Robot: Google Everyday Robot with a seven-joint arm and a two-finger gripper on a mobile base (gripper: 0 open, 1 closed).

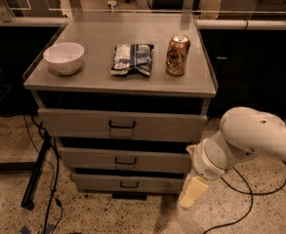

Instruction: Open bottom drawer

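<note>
My claw [192,193] hangs low near the floor, at the right front corner of the bench [98,82]. It is just beside the right end of the bottom drawer [98,182], the lowest of three grey fronts. The claw is wide open. On top sit a white bowl [63,57], a crumpled snack bag [131,59] and a can [177,55]

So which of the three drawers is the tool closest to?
The bottom drawer, the lowest one with the shallowest front and smallest handle; the tool hangs low, just off its right end.
</note>
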